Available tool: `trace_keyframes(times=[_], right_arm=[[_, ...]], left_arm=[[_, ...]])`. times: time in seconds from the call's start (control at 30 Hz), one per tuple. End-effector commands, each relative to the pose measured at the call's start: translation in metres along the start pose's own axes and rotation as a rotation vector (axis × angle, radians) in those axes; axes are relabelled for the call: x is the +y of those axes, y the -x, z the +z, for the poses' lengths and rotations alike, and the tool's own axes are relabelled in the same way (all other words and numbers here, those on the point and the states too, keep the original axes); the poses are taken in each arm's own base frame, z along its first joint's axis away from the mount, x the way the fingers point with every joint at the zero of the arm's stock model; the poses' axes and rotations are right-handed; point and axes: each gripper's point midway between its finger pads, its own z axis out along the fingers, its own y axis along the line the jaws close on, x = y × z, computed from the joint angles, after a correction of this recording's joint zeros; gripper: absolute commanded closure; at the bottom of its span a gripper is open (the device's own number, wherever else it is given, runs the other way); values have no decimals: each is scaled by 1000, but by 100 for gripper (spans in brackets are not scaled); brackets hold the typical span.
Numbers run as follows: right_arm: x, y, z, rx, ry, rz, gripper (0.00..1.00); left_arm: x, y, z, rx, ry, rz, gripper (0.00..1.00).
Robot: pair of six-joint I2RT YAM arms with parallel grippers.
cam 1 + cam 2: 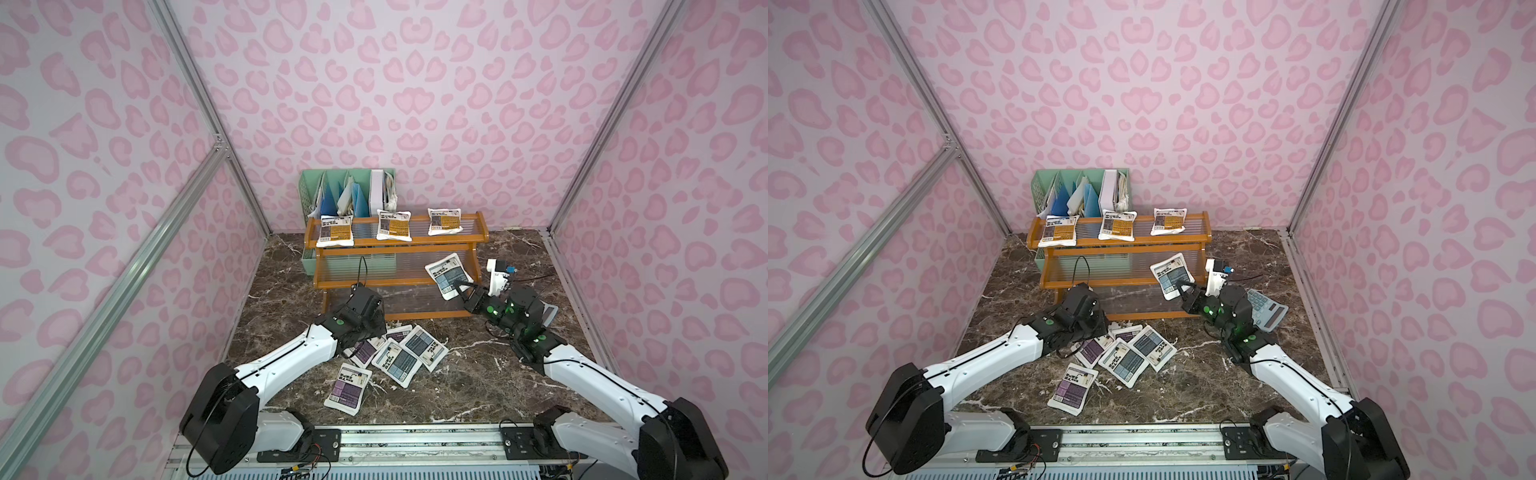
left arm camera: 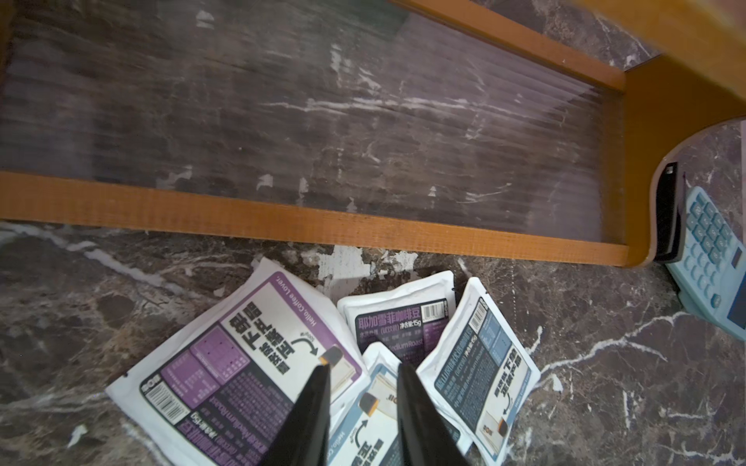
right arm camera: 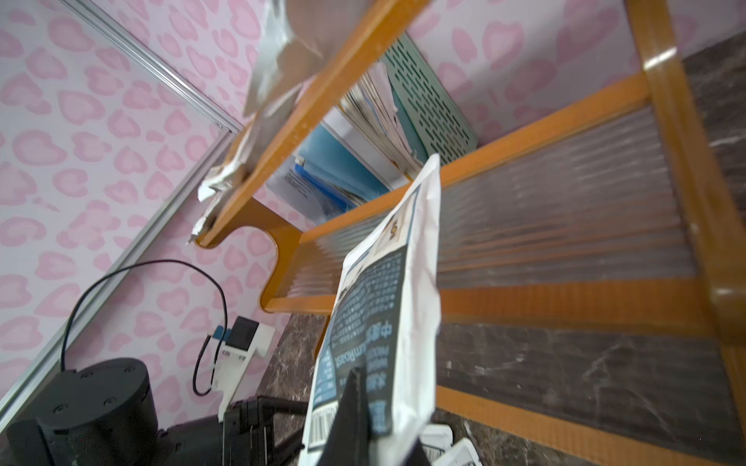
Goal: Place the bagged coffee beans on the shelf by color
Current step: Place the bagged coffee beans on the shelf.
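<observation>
The shelf [image 1: 399,284] stands toward the far edge of the table [image 1: 478,374], and its top tier carries three orange pouches [image 1: 335,230] in a row, each apart from the next. The right hand [image 1: 460,286] is pressed together on a lower corner of a blue-grey pouch [image 1: 448,274], pinching it so that it sits tilted over the right end of the middle tier (whether it touches the ribbed panel there I cannot tell). In the right wrist view this pouch is seen at a slant, with the clear panels behind it. The left hand [image 2: 363,368] hovers low over a loose pile just in front of the shelf's bottom rail, near the middle of the table. Its fingers [image 2: 319,403] are spread a little and grip nothing. In that pile a first purple pouch [image 2: 226,363] lies flat beside one finger, and a second purple pouch [image 2: 403,322] is partly covered by its neighbours. Two more blue-grey pouches overlap there, one [image 2: 480,363] beside the other finger and one [image 2: 375,399] under both fingers. A third purple pouch [image 1: 348,388] lies flat by itself, closer to the near edge. A calculator [image 1: 1266,309] lies on the table just beside the shelf's right end, and a mint-green file holder [image 1: 316,183] stands behind the shelf's left end at the far edge
</observation>
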Motion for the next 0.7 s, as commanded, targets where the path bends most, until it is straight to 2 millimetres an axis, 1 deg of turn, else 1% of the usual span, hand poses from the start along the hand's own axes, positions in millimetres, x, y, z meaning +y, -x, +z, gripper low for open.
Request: trace_keyframes(times=[0.0,0.17,0.37,0.57,0.67], right_arm=[[-4,37,1,-178,-30,20,100],[-17,34,15,-176,-49,51,100],[-23,34,34,-183,-33,96,100],[-35,31,51,-180,-46,173,100],[-35,29,60,-161,-38,200,99]], left_arm=[[9,1,-5,-16,34,8,68],[13,1,-10,-27,45,4,68],[18,-1,-13,-36,48,-16,68],[23,-3,-17,-45,54,-26,68],[25,-2,-20,-52,64,-26,68]])
